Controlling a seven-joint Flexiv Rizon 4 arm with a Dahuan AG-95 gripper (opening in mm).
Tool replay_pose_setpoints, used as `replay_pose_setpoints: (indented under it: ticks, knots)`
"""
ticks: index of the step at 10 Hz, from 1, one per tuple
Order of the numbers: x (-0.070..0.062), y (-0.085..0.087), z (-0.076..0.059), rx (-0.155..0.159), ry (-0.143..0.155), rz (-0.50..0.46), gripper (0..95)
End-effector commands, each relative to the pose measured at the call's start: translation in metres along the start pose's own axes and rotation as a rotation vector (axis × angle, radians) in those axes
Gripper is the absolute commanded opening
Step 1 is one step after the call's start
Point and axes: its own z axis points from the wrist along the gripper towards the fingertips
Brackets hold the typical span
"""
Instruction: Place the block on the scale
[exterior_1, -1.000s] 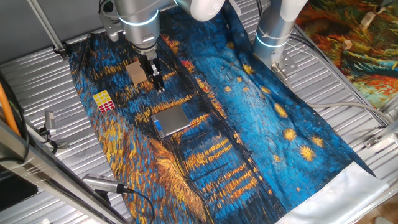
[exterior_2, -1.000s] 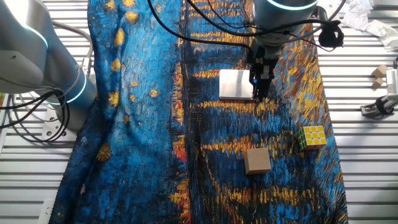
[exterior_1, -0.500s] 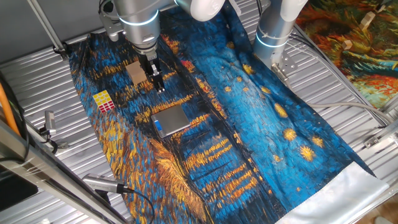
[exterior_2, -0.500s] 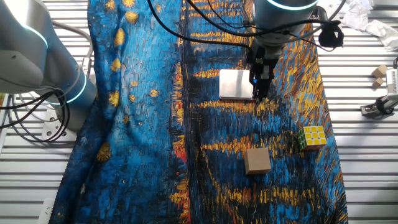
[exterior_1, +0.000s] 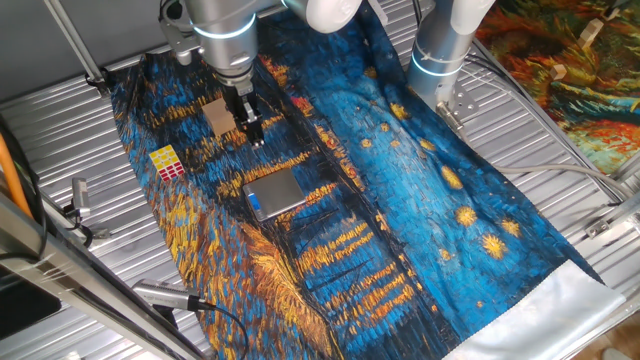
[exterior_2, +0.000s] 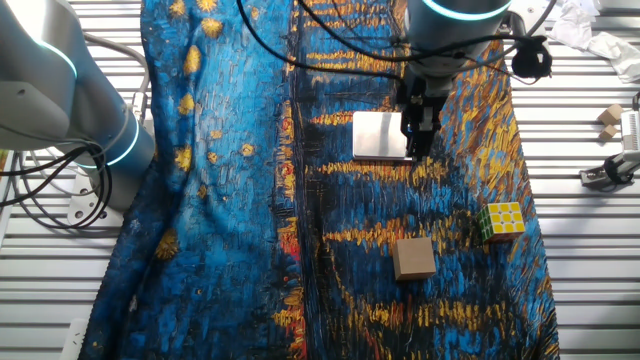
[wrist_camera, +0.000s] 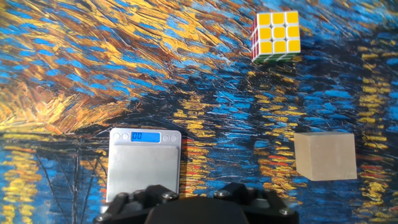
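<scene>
Right at the gripper (exterior_1: 254, 135), nothing is being carried. The fingers are mostly spread, though they read as one dark shape in both fixed views.

Compared with half a second back, barely anything is changed. The hand is nudged a touch in the other fixed view, and everything on the cloth is left exactly where it was. So the approach is judged to be only starting and no grasp has been made yet.

Just beside the fingertips, the scale (wrist_camera: 144, 168) is seen lying flat, with its blue display lit and its silver plate bare. A bit further out on the other side, the plain wooden block (wrist_camera: 324, 155) is parked; it's not the target and should be skirted.

Furthest from the hand, well apart from it, the Rubik's cube (wrist_camera: 277, 36) is found resting on the painted cloth (exterior_1: 450, 200), yellow face up and untouched. A move out past the wooden block is what's needed next, probably with care taken not to clip it.
</scene>
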Motion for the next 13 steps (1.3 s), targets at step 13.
replay_pose_setpoints:
  ticks: [13]
  knots:
    - [-0.0014, 0.0005, 0.0005, -0.001, 0.003, -0.013, 0.0]
